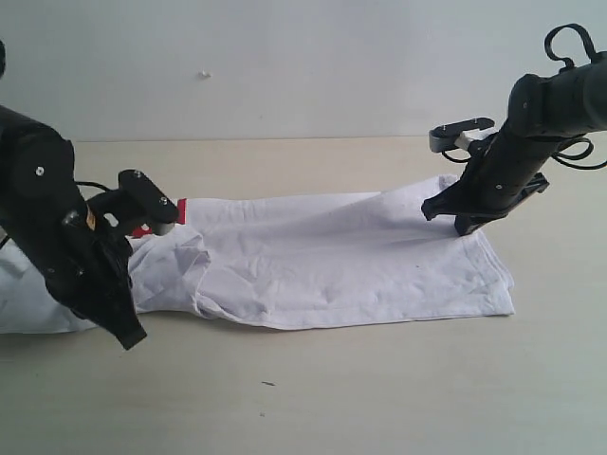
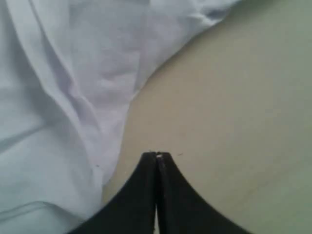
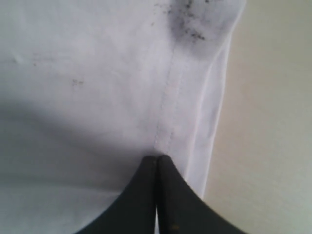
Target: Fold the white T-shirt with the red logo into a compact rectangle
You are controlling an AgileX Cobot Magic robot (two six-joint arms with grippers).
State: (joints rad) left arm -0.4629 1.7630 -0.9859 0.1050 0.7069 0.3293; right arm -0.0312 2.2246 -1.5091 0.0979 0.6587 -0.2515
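One white T-shirt [image 1: 351,256], 2 claws: L claw [image 2: 157,157] & R claw [image 3: 157,158] both pressed together.

The white T-shirt [image 1: 341,265] lies wrinkled, folded into a long band; a sliver of the red logo [image 1: 183,204] shows at left.
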